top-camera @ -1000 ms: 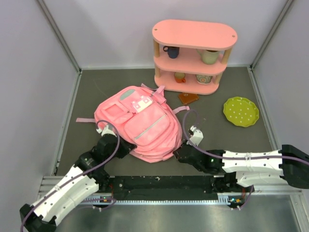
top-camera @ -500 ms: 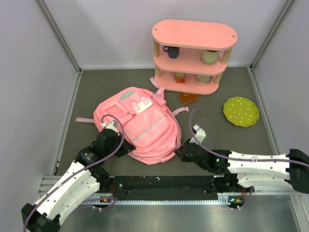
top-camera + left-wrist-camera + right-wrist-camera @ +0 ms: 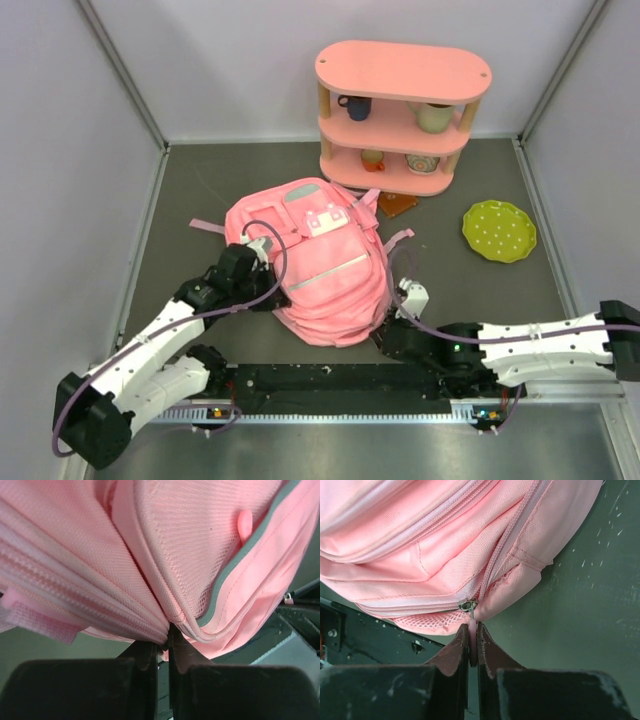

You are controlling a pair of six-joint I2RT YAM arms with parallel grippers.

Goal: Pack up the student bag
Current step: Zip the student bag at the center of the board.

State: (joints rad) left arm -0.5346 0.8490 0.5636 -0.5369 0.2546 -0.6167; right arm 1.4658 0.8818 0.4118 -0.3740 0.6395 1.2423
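The student bag (image 3: 325, 265), a soft pink backpack, lies front side up in the middle of the table. My left gripper (image 3: 262, 258) is at its left side, shut on a fold of the bag's fabric beside a zip seam (image 3: 165, 639). My right gripper (image 3: 386, 326) is at the bag's near right corner. In the right wrist view the right gripper (image 3: 473, 632) is shut on the pink pull tab hanging from the metal zipper slider (image 3: 468, 605). Mesh lining shows just left of the slider.
A rigid pink three-tier shelf (image 3: 402, 68) with cups and bowls stands at the back. A green dotted plate (image 3: 498, 230) lies at the right. A brown flat object (image 3: 395, 204) peeks out behind the bag. Walls close in left, right and back.
The bag has shifted right and towards the shelf, carried by my left gripper, which turned almost in place. My right gripper stayed at the bag's near corner, drifting slightly nearer the front edge.
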